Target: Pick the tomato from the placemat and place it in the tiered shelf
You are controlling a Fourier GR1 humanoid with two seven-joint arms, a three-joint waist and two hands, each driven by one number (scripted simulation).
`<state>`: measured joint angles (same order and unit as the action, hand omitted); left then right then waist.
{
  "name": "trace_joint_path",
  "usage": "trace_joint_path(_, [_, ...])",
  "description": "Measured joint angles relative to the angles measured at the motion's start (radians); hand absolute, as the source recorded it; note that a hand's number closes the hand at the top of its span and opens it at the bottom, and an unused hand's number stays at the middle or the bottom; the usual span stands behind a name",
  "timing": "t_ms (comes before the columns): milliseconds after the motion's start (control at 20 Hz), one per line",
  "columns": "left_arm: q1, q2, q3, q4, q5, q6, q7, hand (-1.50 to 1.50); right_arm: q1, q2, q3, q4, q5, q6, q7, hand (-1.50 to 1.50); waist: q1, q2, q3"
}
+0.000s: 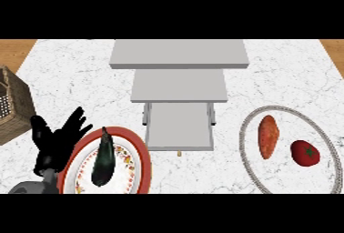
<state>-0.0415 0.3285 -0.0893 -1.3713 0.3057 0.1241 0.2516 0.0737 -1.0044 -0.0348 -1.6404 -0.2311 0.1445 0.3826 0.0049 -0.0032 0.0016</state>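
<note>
A red tomato (305, 153) lies on a round grey-rimmed placemat (250, 150) at the right, beside an orange sweet potato (269, 136). The grey tiered shelf (179, 86) stands at the middle of the counter, its steps descending toward me. My left hand (57, 136) rests open at the lower left, fingers up, next to a plate. My right hand does not show in the head view.
A red-rimmed plate (133, 145) at the lower left carries a dark eggplant (103, 158). A woven basket (12, 104) sits at the left edge. Wooden floor shows past the counter's far corners.
</note>
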Motion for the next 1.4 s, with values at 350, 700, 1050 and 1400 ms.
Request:
trace_joint_path(350, [-0.005,-0.027,0.017,0.025,-0.028,-0.004,-0.02,0.0,-0.027,0.065,0.072,-0.048,0.129,0.021,0.115,-1.5,-0.002,-0.002,0.004])
trace_joint_path(700, [-0.008,-0.052,0.022,0.014,-0.065,0.006,-0.006,0.0,-0.016,0.145,0.087,-0.063,0.265,0.011,0.187,-1.5,-0.004,-0.004,0.005])
trace_joint_path(1050, [0.005,-0.055,0.058,0.018,-0.066,-0.045,-0.038,0.0,-0.006,0.238,0.08,-0.076,0.378,0.014,0.215,-1.5,-0.006,-0.003,0.004])
trace_joint_path(1400, [0.008,-0.062,0.076,0.004,-0.075,-0.062,-0.007,0.0,-0.012,0.321,0.094,-0.018,0.506,0.01,0.196,-1.5,-0.004,-0.002,0.003])
